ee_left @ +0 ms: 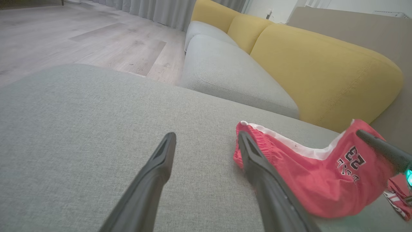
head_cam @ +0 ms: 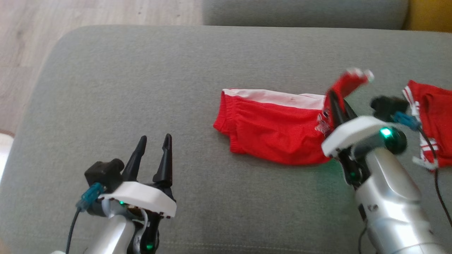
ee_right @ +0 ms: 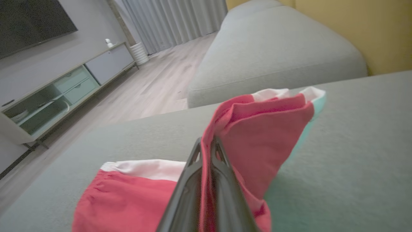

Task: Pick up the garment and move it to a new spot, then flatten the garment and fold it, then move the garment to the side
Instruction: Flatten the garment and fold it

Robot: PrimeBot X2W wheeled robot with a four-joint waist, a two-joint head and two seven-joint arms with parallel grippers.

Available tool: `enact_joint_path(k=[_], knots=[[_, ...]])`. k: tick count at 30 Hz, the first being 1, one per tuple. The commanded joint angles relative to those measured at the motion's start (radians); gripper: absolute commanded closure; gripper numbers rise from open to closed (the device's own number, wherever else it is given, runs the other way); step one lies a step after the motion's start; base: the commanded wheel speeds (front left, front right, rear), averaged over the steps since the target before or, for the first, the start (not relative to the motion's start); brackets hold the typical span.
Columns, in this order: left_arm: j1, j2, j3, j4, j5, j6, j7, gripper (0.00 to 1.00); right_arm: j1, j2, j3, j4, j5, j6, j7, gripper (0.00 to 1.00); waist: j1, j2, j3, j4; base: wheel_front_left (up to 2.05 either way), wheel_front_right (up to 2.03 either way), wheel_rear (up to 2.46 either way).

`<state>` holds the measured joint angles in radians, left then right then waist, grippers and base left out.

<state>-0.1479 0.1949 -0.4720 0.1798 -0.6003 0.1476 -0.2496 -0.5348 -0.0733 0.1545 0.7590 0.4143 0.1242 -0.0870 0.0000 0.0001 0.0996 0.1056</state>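
Red shorts with a white side stripe (head_cam: 275,130) lie on the grey sofa seat (head_cam: 141,88), right of centre. My right gripper (head_cam: 337,100) is shut on the garment's right end and holds that end lifted off the seat; the pinched cloth (ee_right: 257,129) rises above the closed fingers in the right wrist view. The black number print (ee_left: 352,161) shows on the raised part. My left gripper (head_cam: 154,143) is open above bare cushion, left of the garment, with nothing between its fingers (ee_left: 161,161). The elastic waistband (ee_left: 244,141) lies just past its right finger.
A second red and white garment (head_cam: 430,120) lies at the seat's right edge, behind the right arm. Another grey cushion (ee_left: 225,71) and a yellow backrest (ee_left: 315,71) stand beyond. Wooden floor (head_cam: 35,35) lies to the left, a TV cabinet (ee_right: 64,87) further off.
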Motion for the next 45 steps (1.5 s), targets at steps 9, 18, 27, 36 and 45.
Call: enact_joint_path(k=[9,18,27,36,45], knots=[[-0.044,-0.013,0.022,-0.008,0.009,-0.02,-0.012,0.0,-0.07,0.023,0.224,-0.074,0.126,0.007,0.044,1.0,0.0,-0.0001,0.003,0.108,0.0,0.0,0.0],[-0.042,-0.021,0.019,0.006,0.01,-0.029,-0.012,0.0,-0.094,0.023,0.367,0.027,0.216,0.007,0.037,1.0,0.0,-0.0001,-0.001,0.153,0.0,0.0,0.0],[-0.035,-0.026,0.021,0.012,0.014,-0.031,-0.012,0.0,-0.116,0.023,0.46,0.079,0.288,0.007,-0.012,0.0,0.0,-0.0001,-0.005,0.145,0.0,0.0,0.0],[-0.022,-0.034,0.014,0.006,0.019,-0.033,-0.012,0.0,-0.126,0.023,0.52,0.064,0.329,0.007,-0.094,0.0,0.0,-0.0001,-0.016,0.103,0.0,0.0,0.0],[-0.015,-0.037,0.002,0.003,0.02,-0.032,-0.011,0.0,-0.146,0.023,0.423,0.113,0.266,0.007,-0.155,0.0,0.0,-0.0001,-0.018,0.072,0.0,0.0,0.0]])
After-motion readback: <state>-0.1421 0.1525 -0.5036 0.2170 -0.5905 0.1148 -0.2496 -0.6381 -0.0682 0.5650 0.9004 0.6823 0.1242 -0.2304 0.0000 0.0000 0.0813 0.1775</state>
